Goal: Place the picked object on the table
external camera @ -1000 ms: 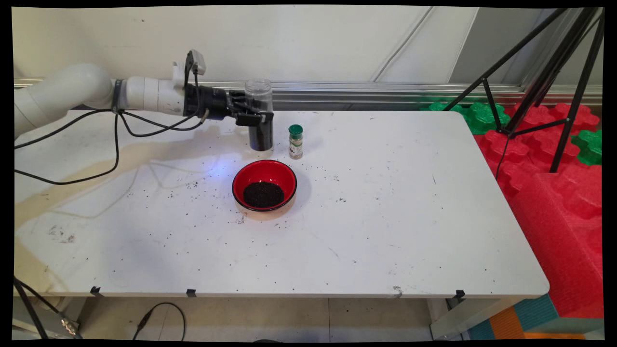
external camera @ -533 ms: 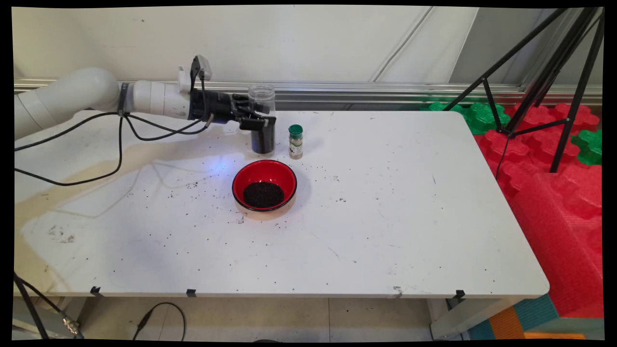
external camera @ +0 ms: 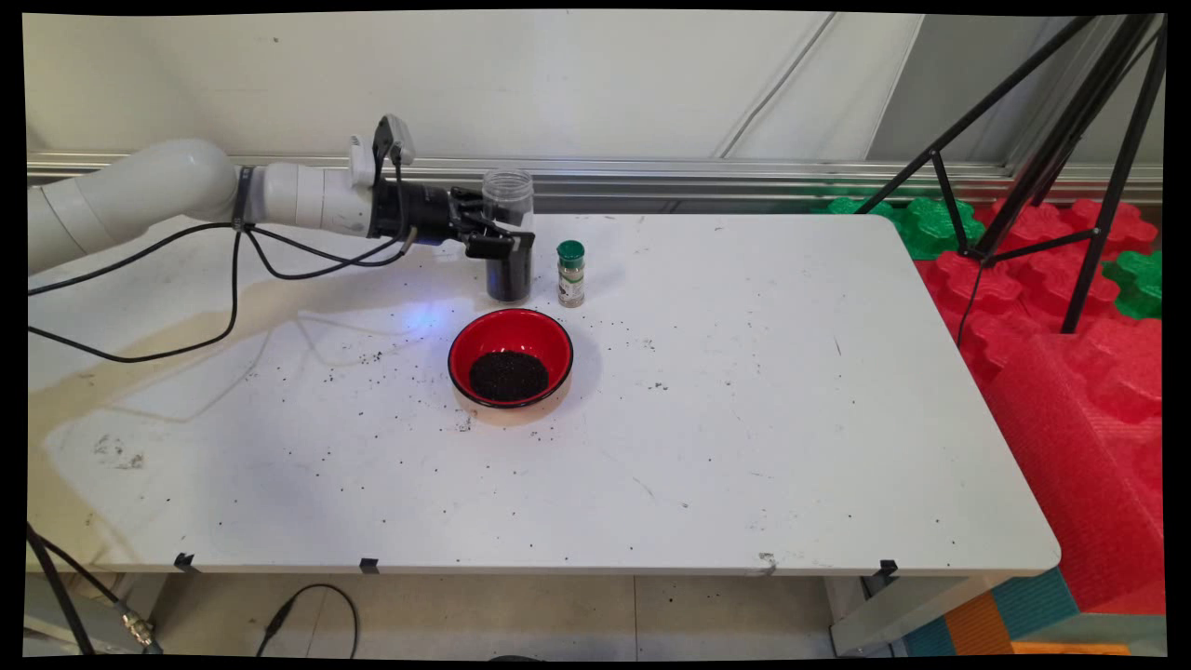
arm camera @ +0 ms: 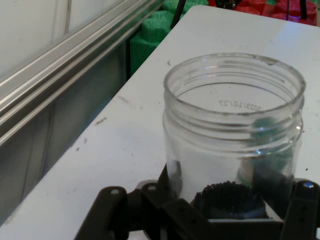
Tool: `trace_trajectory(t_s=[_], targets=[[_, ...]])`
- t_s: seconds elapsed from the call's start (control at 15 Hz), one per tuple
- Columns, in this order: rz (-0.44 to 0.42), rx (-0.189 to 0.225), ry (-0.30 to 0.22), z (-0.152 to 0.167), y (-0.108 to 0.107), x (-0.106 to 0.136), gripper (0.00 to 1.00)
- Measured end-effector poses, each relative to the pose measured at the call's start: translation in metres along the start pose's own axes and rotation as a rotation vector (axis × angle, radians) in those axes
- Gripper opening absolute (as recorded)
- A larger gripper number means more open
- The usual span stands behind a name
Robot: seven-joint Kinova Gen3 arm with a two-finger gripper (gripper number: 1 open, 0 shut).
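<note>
My gripper is shut on a clear open-topped jar that is partly filled with black grains; the jar stands upright at the table's far middle, its base at or just above the tabletop. In the hand view the jar fills the right half, and the black grains show low inside it between my fingers. A small spice bottle with a green cap stands just right of the jar. In front of both sits a red bowl holding a heap of black grains.
Black grains lie scattered over the white table. A black tripod and red and green foam blocks stand beyond the table's right edge. Black cables hang from the arm over the table's left part.
The gripper has carried the jar a little to the right and downward, closer to the tabletop and to the spice bottle.
</note>
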Motion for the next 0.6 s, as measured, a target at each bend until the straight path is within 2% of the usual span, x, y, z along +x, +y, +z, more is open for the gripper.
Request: trace_trajectory(t_s=[0.4, 0.47, 0.6], targets=[[0.008, 0.01, -0.006, 0.0011, 0.0029, -0.0035, 0.0], [0.01, 0.012, -0.006, 0.001, 0.0031, -0.0039, 1.0], [0.013, 0.016, -0.007, 0.0009, 0.0034, -0.0048, 1.0]])
